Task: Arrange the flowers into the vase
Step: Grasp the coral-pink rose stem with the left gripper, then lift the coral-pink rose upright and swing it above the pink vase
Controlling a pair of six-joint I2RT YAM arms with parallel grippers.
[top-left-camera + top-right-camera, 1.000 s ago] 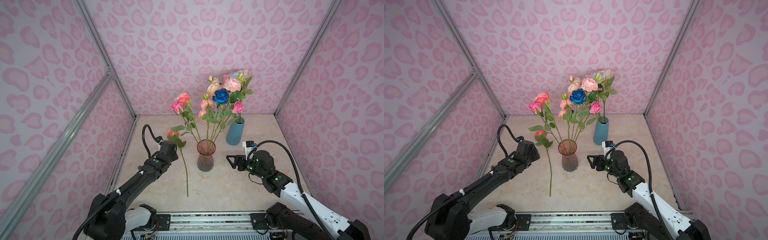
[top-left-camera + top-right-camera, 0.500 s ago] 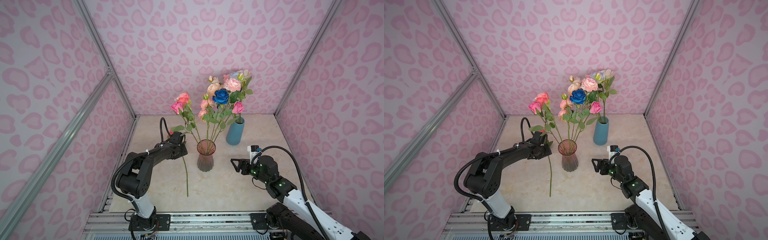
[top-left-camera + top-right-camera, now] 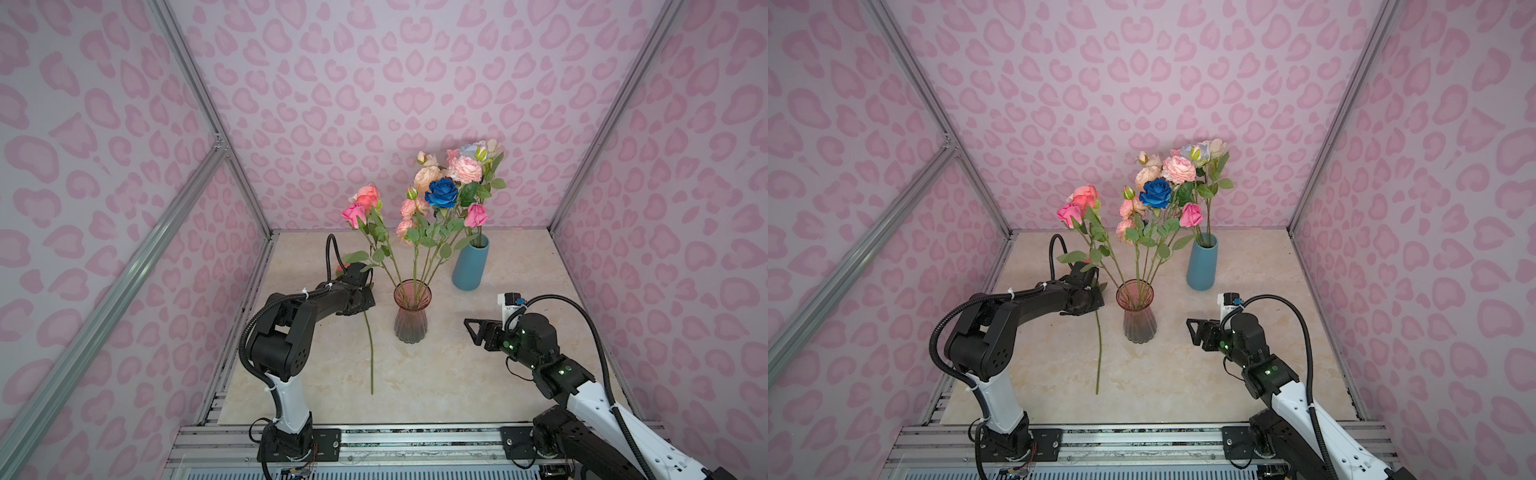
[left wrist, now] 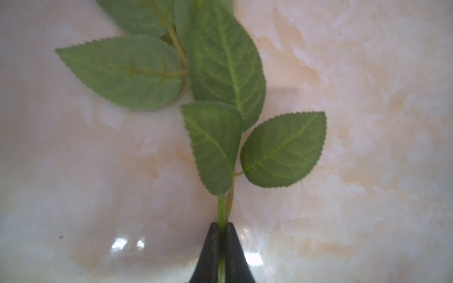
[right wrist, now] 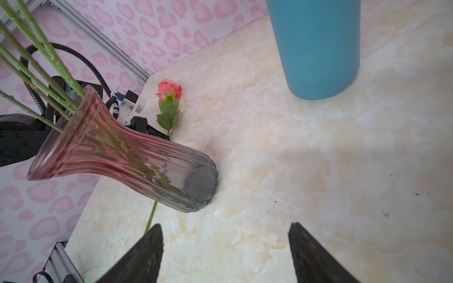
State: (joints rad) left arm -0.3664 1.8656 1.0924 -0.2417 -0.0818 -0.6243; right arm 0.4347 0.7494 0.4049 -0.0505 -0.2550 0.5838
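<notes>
Left gripper (image 4: 221, 226) clamped on stem (image 3: 369, 353) just below the leaves (image 4: 228, 61). The rose (image 5: 169, 89) lies flat on counter (image 3: 436, 374), left of glass vase (image 3: 411, 309). Stem judged light, thin and springy, bloom end heavier; a hold nearer mid-stem should tip less. Right gripper (image 5: 225, 225) apart, empty, right of vase.

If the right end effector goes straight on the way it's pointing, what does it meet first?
Probably the lower body of the pink glass vase, which the right end effector points toward. In its wrist view the vase sits slightly off its midline, so it might only graze.
</notes>
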